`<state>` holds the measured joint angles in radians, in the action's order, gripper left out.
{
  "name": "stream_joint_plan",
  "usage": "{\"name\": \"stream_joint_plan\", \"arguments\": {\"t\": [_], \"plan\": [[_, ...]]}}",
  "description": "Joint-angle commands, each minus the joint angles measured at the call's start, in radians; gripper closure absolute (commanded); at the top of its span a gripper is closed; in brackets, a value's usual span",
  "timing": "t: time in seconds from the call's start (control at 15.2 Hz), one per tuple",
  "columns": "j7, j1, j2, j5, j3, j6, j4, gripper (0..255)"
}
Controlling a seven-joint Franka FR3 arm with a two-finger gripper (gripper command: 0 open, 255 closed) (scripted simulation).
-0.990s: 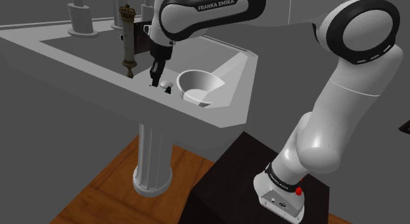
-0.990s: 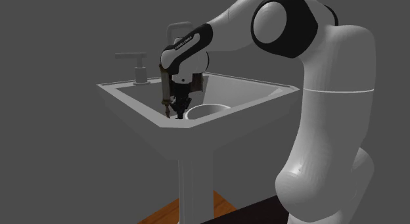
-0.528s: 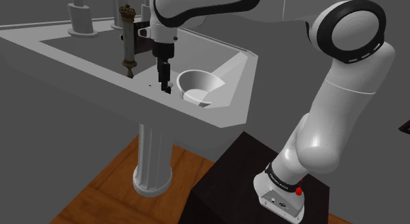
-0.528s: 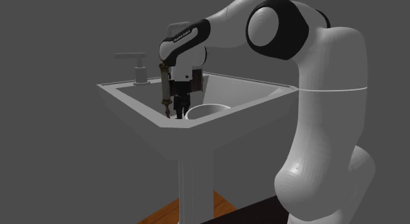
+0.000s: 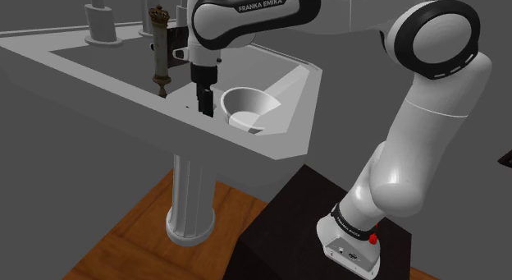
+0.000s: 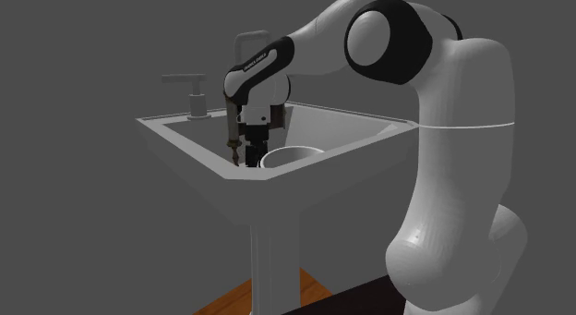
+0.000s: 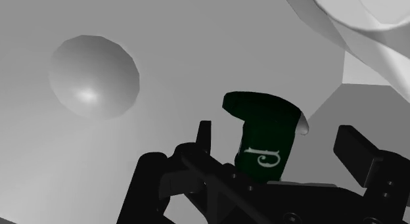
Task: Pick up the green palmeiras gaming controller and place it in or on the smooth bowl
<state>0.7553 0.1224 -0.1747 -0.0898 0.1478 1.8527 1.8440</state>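
End effector (image 7: 279,138) is spread and points down at the sink (image 5: 78,66) basin floor. The 2 fingers straddle the dark green controller (image 7: 264,127), and a sliver of grey shows on each side. I judge no contact yet.

The controller sits dead centre between the fingers, close under the palm, on the basin floor. The part I can see runs away from the palm, across the closing line, so closing should take it on the narrow width. It has 1 white mark on its face. The rest is hidden behind my own hand, so I cannot tell its full outline.

The bowl (image 5: 256,99) is pale and smooth, in the sink corner just beside the end effector, on the shoulder view's right. Nothing shows inside it.

A tall brown mill-like post (image 5: 158,52) stands near the end effector on the opposite side from the bowl.

Judgement: this is the grasp step, with the fingers aligned and not closed. Next is close, lift clear of the basin floor, then a short sideways shift over the bowl rim. Risks are an off-centre pinch that tips the controller, and a lift too low that clips the bowl wall.
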Motion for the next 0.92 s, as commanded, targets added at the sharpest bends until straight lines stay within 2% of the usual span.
{"name": "stream_joint_plan", "arguments": {"t": [0.0, 0.26, 0.33, 0.86], "plan": [[0.0, 0.0, 0.0, 0.0, 0.0, 0.003, 0.003, 0], [0.0, 0.0, 0.0, 0.0, 0.0, 0.003, 0.002, 0], [0.0, 0.0, 0.0, 0.0, 0.0, 0.003, 0.002, 255], [0.0, 0.0, 0.0, 0.0, 0.0, 0.003, 0.002, 255]]}}
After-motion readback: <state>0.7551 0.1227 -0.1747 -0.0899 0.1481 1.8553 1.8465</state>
